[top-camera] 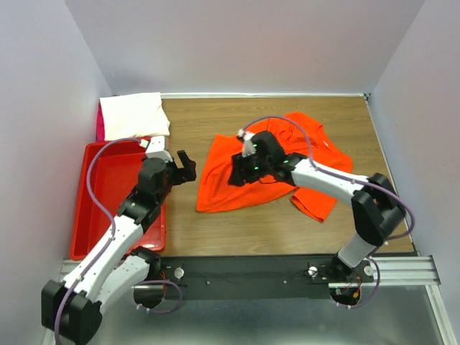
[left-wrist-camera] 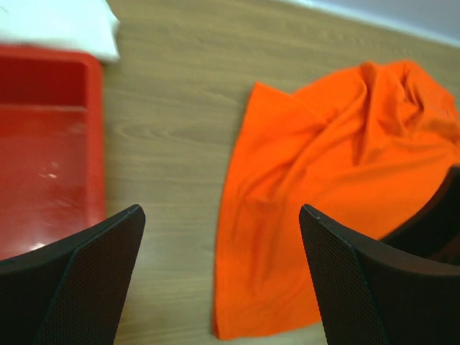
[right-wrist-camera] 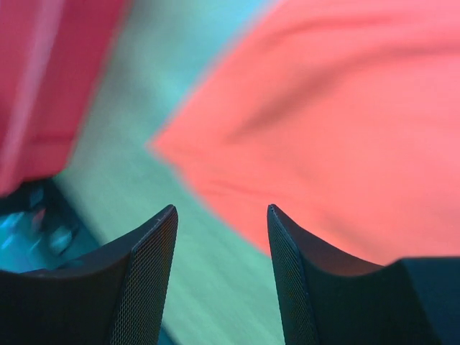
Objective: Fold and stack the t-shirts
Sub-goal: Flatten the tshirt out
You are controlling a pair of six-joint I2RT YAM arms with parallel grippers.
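Left gripper point(left-wrist-camera: 219, 210) is hovering over the brown wood-grain table point(left-wrist-camera: 172, 108), jaws standing wide, nothing between them. Just ahead of it and to its right, the bright orange-red cloth t-shirt point(left-wrist-camera: 323, 194) is lying open but rumpled. One hem is sitting flat near the fingertips and the cloth is bunching into ridges at the far end. Off this hand's left, the rigid red plastic bin point(left-wrist-camera: 43, 158) is sitting. Past the bin's far corner, the white cloth t-shirt point(left-wrist-camera: 57, 21) is lying as a folded square.

Right gripper point(right-wrist-camera: 221, 208) is hanging low at the orange-red t-shirt's edge, jaws parted a moderate way, bare table showing in the gap. Cloth is lying ahead and off its right side, not pinched. That view is blurring, so contact cannot be told.

From overhead, a sliver of pink cloth point(top-camera: 100, 123) is peeking out beside the white t-shirt. Too little is showing to tell whether it is folded.

Progress, judged: the white t-shirt looks done. The orange-red one is not yet folded and needs flattening, folding, then carrying onto the stack.
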